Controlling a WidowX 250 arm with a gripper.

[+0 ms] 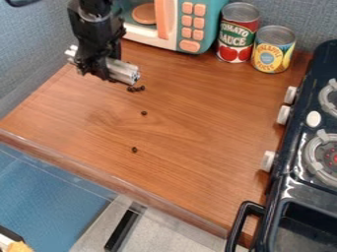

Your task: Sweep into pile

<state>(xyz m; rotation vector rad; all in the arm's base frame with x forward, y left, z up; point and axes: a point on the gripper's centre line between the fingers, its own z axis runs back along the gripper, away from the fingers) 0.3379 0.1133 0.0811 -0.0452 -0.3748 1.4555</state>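
Two dark bits [144,113] lie apart on the counter [204,123], nearer the viewer than the silver bar [122,71]; a small pile [135,89] sits just beside the bar's lower-right end; the bar slants down rightward, apparently clasped by the gripper [94,67]; gathering likely calls for sweeping from the viewer's side.

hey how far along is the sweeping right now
Partly done, it seems. A few dark bits sit bunched together beside the silvery bar, which is in the gripper. Two strays look left to gather: one a little nearer the camera, another farther out toward the counter's front edge.
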